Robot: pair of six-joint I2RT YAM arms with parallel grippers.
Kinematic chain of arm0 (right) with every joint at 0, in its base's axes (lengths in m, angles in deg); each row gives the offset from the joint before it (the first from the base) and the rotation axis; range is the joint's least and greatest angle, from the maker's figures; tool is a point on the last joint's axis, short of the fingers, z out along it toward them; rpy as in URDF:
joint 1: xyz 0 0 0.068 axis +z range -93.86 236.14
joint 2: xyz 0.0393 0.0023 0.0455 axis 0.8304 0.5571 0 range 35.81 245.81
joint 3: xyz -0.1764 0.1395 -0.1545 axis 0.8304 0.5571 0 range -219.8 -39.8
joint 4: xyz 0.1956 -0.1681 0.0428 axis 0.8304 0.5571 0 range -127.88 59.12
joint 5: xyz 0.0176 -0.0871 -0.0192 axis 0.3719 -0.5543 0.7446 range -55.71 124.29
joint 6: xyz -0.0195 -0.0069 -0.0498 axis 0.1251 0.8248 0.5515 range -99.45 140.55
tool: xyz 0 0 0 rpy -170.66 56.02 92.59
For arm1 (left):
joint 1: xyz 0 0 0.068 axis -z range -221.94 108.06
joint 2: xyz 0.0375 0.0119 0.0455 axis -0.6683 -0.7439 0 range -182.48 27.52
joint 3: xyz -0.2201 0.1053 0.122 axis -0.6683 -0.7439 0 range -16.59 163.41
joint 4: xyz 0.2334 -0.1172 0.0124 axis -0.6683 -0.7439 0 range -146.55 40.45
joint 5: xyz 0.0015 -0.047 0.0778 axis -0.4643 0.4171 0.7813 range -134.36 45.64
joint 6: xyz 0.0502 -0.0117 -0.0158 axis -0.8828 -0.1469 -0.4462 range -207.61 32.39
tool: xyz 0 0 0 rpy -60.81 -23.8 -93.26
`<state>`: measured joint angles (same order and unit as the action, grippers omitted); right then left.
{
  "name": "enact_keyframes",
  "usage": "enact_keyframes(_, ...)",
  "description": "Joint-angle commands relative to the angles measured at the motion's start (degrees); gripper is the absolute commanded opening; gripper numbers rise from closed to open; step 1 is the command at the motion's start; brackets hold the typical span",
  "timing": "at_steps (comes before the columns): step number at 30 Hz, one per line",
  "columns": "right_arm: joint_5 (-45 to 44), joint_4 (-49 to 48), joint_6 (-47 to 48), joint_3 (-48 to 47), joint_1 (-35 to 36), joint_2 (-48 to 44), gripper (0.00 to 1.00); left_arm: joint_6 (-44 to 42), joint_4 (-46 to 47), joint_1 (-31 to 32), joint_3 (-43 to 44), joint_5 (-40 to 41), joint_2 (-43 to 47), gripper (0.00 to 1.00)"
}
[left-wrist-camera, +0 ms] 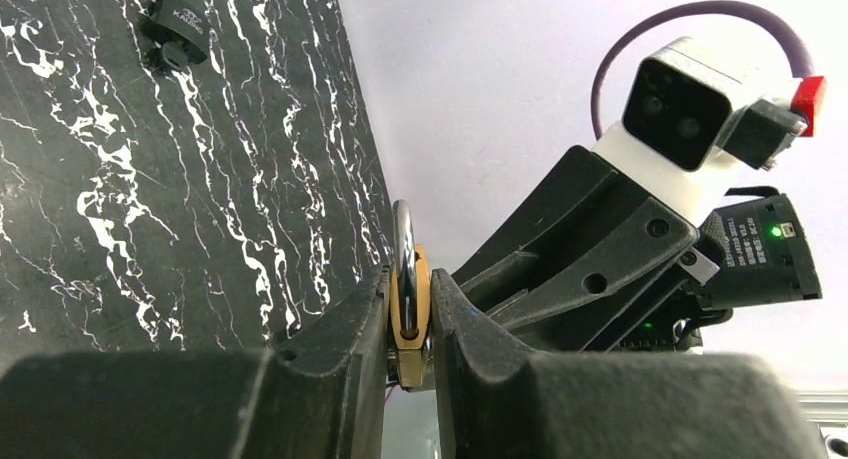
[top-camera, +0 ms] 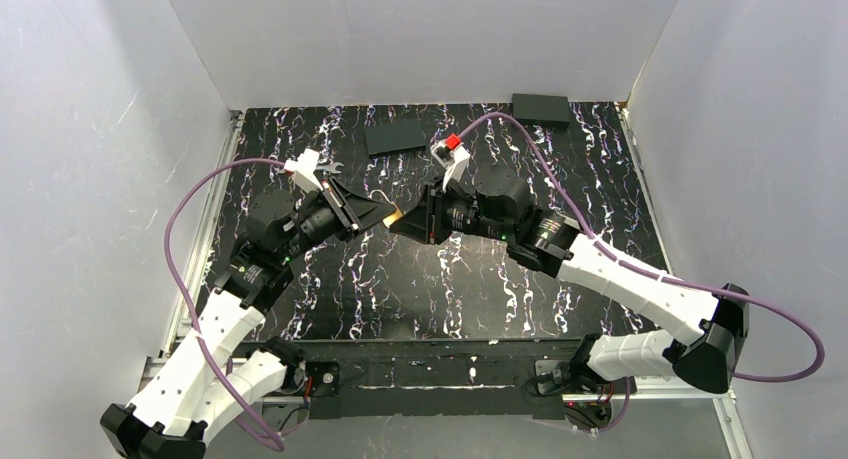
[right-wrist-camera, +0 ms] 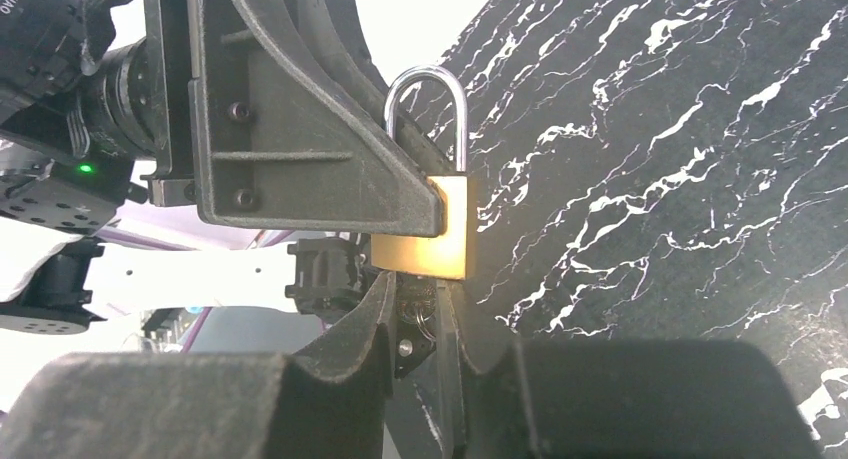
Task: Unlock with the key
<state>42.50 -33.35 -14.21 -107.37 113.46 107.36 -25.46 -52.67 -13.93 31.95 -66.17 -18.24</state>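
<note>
Right wrist: our right pincer (right-wrist-camera: 418,314), nearly shut, pinches the tiny key (right-wrist-camera: 412,324) under the lock (right-wrist-camera: 430,244) our left pincer (left-wrist-camera: 408,294) squeezes. We think it is light, stiff, slippery; hold its black head.

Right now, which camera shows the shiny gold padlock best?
The right wrist camera: the brass padlock faces it, silver shackle plain. The left wrist sees it edge-on; the top view shows only a gold speck.
</note>
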Motion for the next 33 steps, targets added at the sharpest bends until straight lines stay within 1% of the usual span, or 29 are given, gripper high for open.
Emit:
enact_keyframes(1,-0.3,-8.5,-2.1,0.3,-2.2,-0.8,0.01,-0.5,2.4,1.0,2.7,-9.4,0.6,0.00)
enact_keyframes(10,2.8,-12.0,-5.1,2.4,-4.1,-0.9,0.01,-0.5,3.6,1.0,2.9,-10.6,0.3,0.00)
enact_keyframes(14,6.5,-15.1,-7.2,4.0,-5.4,-0.9,0.01,-0.7,5.5,1.0,2.4,-11.1,0.8,0.00)
enact_keyframes(18,8.7,-14.2,-7.8,3.9,-6.5,-1.2,0.02,-0.7,5.2,1.0,2.3,-10.1,1.6,0.00)
enact_keyframes(19,8.8,-13.5,-7.4,3.9,-6.8,-1.6,0.16,-0.7,4.8,1.0,2.4,-9.7,1.7,0.00)
enact_keyframes(21,9.0,-12.1,-6.2,4.3,-7.2,-3.0,0.51,-0.7,4.1,1.0,2.6,-8.9,1.9,0.00)
enact_keyframes(22,9.3,-11.3,-5.5,4.5,-7.4,-3.8,0.66,-0.8,3.6,1.0,2.8,-8.4,2.0,0.00)
enact_keyframes(23,9.6,-10.2,-4.7,4.7,-7.7,-4.8,0.76,-0.9,3.5,1.0,3.0,-7.9,2.1,0.00)
enact_keyframes(24,10.1,-9.1,-3.8,4.9,-7.9,-5.2,0.82,-0.9,3.4,1.0,3.0,-7.6,2.1,0.00)
enact_keyframes(25,10.3,-7.8,-2.8,5.2,-8.4,-5.9,0.84,-1.0,3.5,1.1,3.0,-7.4,2.1,0.00)
enact_keyframes(27,11.3,-7.1,-3.0,6.8,-9.6,-6.8,0.85,-0.6,3.5,1.0,2.5,-7.2,2.3,0.00)
enact_keyframes(30,14.2,-10.9,-6.2,9.5,-11.2,-7.5,0.84,0.4,5.7,1.0,1.6,-7.8,2.5,0.00)
enact_keyframes(33,17.2,-15.1,-8.3,10.1,-11.4,-7.0,0.81,0.6,6.0,1.0,1.4,-8.1,2.5,0.00)
